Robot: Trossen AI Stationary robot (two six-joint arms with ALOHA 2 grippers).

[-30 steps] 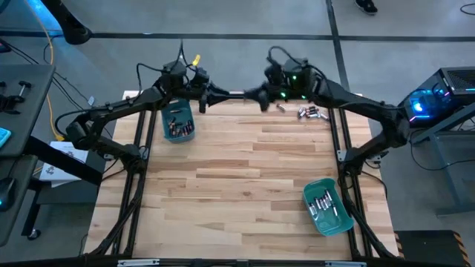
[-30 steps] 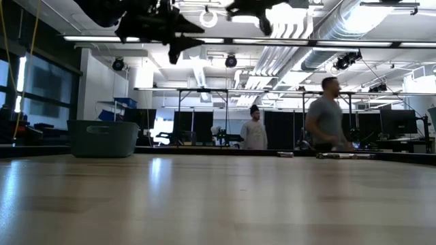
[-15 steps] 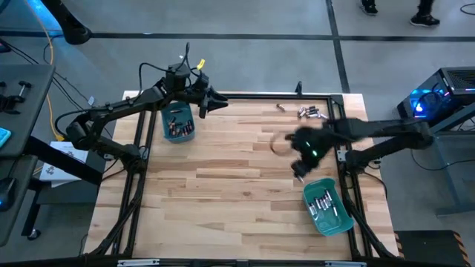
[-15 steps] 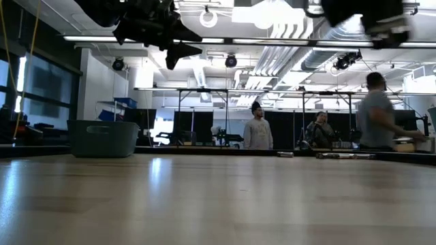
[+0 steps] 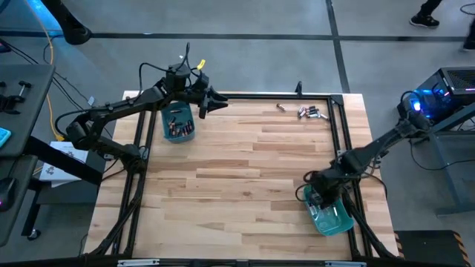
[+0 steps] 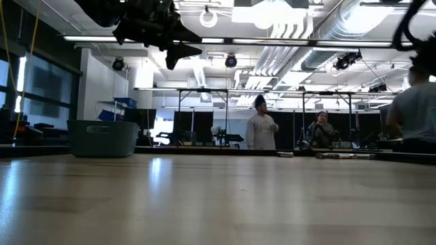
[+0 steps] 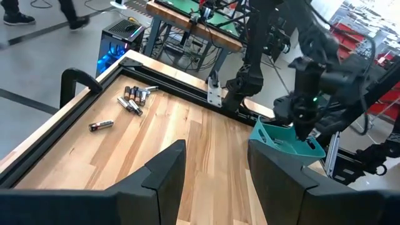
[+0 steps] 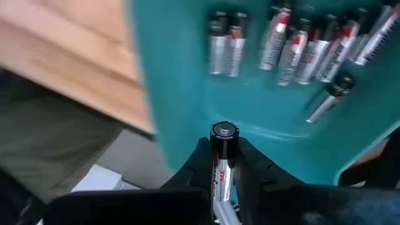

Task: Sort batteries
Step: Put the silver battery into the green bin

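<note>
My right gripper (image 8: 223, 157) hangs over the teal bin (image 5: 335, 216) at the table's near right, shut on a silvery battery (image 8: 222, 145). Several silvery batteries (image 8: 294, 44) lie on that bin's floor. My left gripper (image 7: 215, 167) stands open and holds nothing, high above the table's far left, beside a second teal bin (image 5: 178, 122) that holds darker batteries. A small heap of loose batteries (image 5: 312, 113) lies on the wood near the far right edge, also seen in the left wrist view (image 7: 132, 99). My right gripper pinches the battery's body (image 8: 221, 164) between its two fingers (image 8: 194, 167). The battery stands across the fingers, and its capped end (image 8: 224, 130) sticks up toward the wrist camera. The fingers slant down from above. The battery is clear of the bin below.
A black frame rail (image 5: 341, 141) runs along the table's right side, close to the near-right bin. The wooden top (image 5: 237, 170) between the two bins is bare. People stand in the room beyond the table's far edge (image 6: 262, 129).
My right gripper has swept from the far middle, next to my left gripper, toward the near right edge. It has sunk over the near-right bin and rolled its wrist, staying shut on the battery. My left gripper has tipped a little and stayed in place.
</note>
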